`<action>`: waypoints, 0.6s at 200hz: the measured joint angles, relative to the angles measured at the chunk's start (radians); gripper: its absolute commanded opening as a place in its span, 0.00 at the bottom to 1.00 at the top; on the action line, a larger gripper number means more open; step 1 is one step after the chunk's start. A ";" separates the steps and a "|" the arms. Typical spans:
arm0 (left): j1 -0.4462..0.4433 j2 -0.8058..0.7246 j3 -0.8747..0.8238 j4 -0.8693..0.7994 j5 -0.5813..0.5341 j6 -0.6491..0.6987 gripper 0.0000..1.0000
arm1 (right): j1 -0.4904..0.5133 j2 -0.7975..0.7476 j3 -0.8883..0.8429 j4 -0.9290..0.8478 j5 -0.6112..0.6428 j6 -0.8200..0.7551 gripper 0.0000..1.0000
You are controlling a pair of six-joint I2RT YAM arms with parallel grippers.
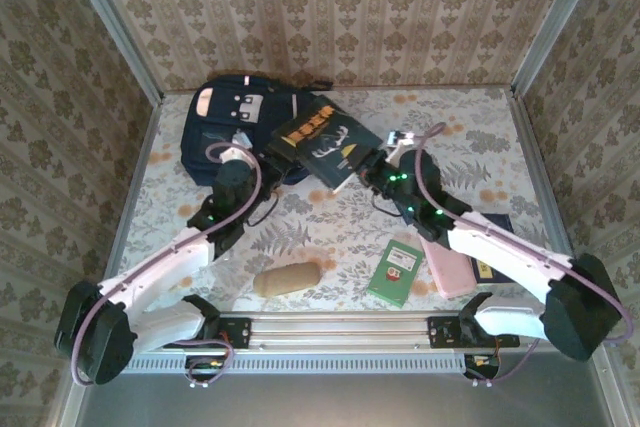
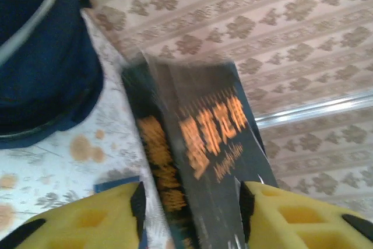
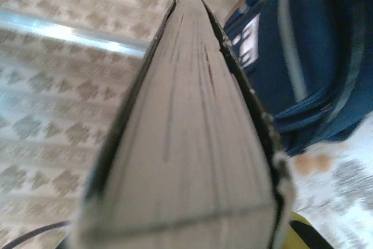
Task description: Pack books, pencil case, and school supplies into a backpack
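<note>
The black book (image 1: pixel 325 142) with white antlers and orange title is clamped at its page edge by the right gripper (image 1: pixel 368 169) and held tilted beside the large navy fabric backpack (image 1: pixel 225 117) at the far-left corner of the tabletop (image 1: pixel 300 237). Its spine is straddled by the left gripper (image 2: pixel 191 202), whose jaws are spread apart.

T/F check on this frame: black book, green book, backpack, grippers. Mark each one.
1. The black book lies flat on the table. False: it is tilted up off the table, held at one corner by the right gripper.
2. The green book lies on the table by the right arm. True.
3. The left gripper grips the green book. False: its jaws stand apart on either side of the black book.
4. The backpack sits at the far left of the table. True.
</note>
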 measured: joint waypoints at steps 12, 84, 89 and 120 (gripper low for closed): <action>0.056 0.035 0.090 -0.119 0.040 0.098 0.57 | -0.045 -0.046 -0.025 -0.062 0.019 -0.032 0.00; 0.277 0.581 0.746 -0.552 0.352 0.621 0.58 | -0.125 -0.208 -0.103 -0.326 0.047 -0.225 0.00; 0.282 0.626 0.792 -0.583 0.365 0.647 0.58 | -0.126 -0.216 -0.106 -0.338 0.045 -0.235 0.00; 0.309 0.859 1.023 -0.739 0.423 0.768 0.57 | -0.132 -0.275 -0.113 -0.422 0.037 -0.299 0.00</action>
